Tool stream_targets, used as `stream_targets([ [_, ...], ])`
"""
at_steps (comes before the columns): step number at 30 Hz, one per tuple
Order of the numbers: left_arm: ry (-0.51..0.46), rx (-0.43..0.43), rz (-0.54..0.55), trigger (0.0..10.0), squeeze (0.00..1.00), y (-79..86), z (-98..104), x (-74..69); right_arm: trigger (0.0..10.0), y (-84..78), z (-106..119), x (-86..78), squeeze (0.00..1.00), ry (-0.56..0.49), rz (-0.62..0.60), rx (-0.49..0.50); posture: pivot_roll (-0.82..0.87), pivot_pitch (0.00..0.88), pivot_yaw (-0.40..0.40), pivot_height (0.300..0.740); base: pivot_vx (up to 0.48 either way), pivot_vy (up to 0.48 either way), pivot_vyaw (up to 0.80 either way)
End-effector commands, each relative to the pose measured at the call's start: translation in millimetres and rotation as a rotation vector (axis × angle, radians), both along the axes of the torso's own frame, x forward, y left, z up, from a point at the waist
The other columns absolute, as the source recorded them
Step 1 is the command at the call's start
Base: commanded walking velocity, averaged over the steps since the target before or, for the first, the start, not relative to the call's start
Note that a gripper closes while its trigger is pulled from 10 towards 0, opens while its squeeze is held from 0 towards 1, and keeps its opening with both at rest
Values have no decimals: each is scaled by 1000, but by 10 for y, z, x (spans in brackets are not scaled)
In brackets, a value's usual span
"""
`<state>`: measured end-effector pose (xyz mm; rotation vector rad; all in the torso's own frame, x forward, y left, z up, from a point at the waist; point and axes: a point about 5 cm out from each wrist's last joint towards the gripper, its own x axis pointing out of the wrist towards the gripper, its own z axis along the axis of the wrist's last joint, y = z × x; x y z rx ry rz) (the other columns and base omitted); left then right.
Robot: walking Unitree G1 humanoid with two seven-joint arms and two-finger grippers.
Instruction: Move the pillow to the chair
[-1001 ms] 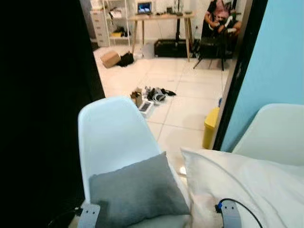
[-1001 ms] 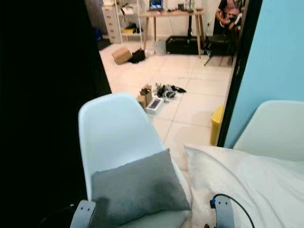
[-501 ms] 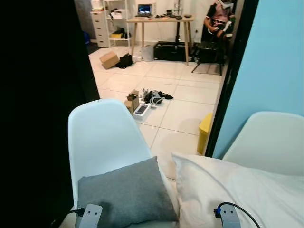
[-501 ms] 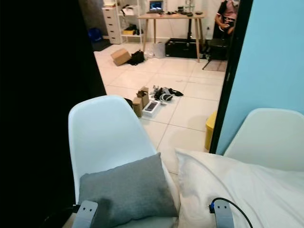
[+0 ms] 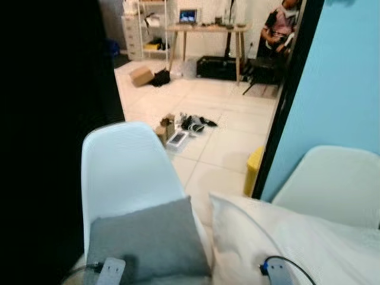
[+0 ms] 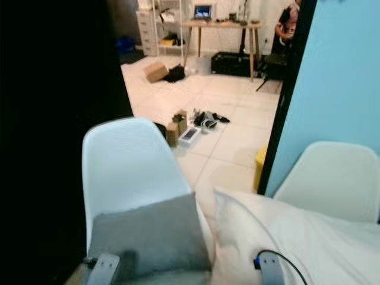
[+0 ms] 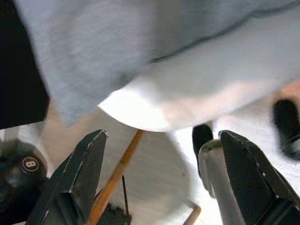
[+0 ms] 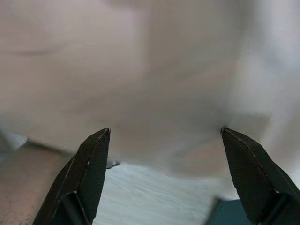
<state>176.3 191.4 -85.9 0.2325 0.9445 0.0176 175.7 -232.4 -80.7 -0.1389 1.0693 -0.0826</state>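
A grey pillow (image 5: 142,237) leans on the seat of a white shell chair (image 5: 127,169) at the lower left. Beside it on the right lies a large white pillow (image 5: 291,237), in front of a second white chair (image 5: 332,178). My left arm (image 5: 110,270) hangs in front of the grey pillow's near edge. In the left wrist view, the left gripper (image 7: 164,173) is open just below the grey pillow (image 7: 93,47) and the chair seat's rim (image 7: 225,79). My right arm (image 5: 276,274) lies against the white pillow. The right gripper (image 8: 164,173) is open, close against the white fabric (image 8: 140,70).
A dark wall (image 5: 47,119) closes the left side and a blue wall with a black door frame (image 5: 285,101) the right. A yellow bin (image 5: 252,169) stands by the frame. Boxes and shoes (image 5: 184,124) litter the tiled floor. Far back, a person (image 5: 279,29) sits by a desk (image 5: 205,27).
The whole picture has shifted and blurred, so the camera has moved. The pillows and chairs keep the same places relative to one another, but both arms have moved.
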Motion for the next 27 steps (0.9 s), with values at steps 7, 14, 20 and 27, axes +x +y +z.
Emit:
stream_targets([
  [7, 1, -5, 49, 10000, 0, 23, 4, 8, 10000, -15, 11, 17, 0, -3, 6, -11, -117, 0, 33, 740, 0, 0, 0],
  [14, 15, -10, 65, 10000, 0, 7, -11, -14, 10000, 20, 4, 21, 0, -4, 0, -8, -118, 0, 35, 740, 0, 0, 0],
  [20, 29, 7, 59, 10000, 0, 21, -25, -48, 10000, 50, 22, 75, 0, -17, -6, -2, -120, 0, 36, 740, -330, 0, 0],
  [27, 49, 15, 63, 10000, 0, 45, -52, -117, 10000, -50, 58, 96, 0, -26, -14, -10, -115, 0, 32, 740, -352, 0, 0],
])
